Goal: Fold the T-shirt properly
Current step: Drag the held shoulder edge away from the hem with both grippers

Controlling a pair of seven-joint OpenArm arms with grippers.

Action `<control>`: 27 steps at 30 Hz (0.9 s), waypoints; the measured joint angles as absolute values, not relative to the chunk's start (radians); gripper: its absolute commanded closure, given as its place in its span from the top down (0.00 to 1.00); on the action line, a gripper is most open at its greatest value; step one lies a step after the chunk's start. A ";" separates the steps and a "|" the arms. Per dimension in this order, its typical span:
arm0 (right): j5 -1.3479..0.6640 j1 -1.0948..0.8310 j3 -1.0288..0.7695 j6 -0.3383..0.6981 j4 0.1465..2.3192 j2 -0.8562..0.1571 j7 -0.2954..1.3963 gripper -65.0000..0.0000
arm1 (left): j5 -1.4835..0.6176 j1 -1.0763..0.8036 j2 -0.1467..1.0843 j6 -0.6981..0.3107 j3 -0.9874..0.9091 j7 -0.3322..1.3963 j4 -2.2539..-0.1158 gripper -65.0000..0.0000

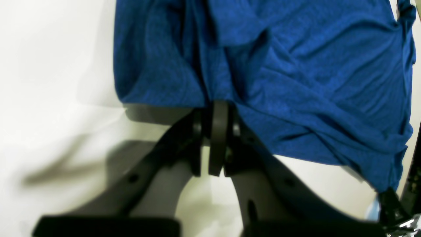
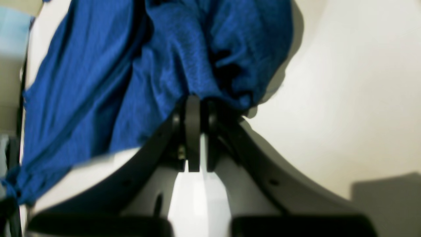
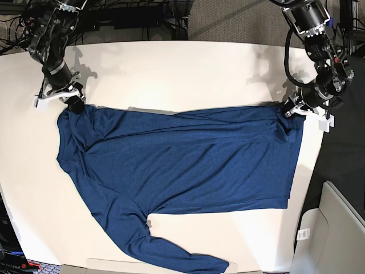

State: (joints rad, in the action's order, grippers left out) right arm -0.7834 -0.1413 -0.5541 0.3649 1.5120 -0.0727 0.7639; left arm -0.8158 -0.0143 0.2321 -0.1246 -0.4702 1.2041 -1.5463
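The dark blue T-shirt (image 3: 182, 165) lies spread across the white table (image 3: 171, 68), with one long sleeve trailing toward the front edge. At the shirt's far left corner in the base view, my right gripper (image 3: 74, 105) is shut on the fabric. The right wrist view shows its jaws (image 2: 194, 100) pinched together on a bunched fold of the T-shirt (image 2: 131, 65). My left gripper (image 3: 287, 109) grips the far right corner of the shirt. Seen from the left wrist, that gripper (image 1: 218, 107) is closed on the edge of the T-shirt (image 1: 296, 65), which stretches away wrinkled.
Cables and dark equipment (image 3: 131, 14) sit behind the table's far edge. A white container (image 3: 336, 228) with a label stands off the table at the lower right. The table's right edge runs close by the left gripper.
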 measured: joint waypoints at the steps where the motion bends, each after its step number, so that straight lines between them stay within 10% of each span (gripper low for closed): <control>1: -0.797 -0.154 -0.554 0.371 1.516 -0.079 0.762 0.01 | -0.819 -0.024 0.233 -0.122 -0.471 1.204 -1.561 0.00; 27: -0.944 -0.480 -0.640 0.449 1.806 -0.083 0.775 0.01 | -0.824 -0.304 0.308 -0.128 -0.525 1.209 -1.779 0.00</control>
State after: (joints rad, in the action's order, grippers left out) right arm -0.9436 -0.4801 -0.6403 0.4492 1.8057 -0.0830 0.7746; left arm -0.8238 -0.3038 0.3084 -0.1280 -0.5255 1.2087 -1.7786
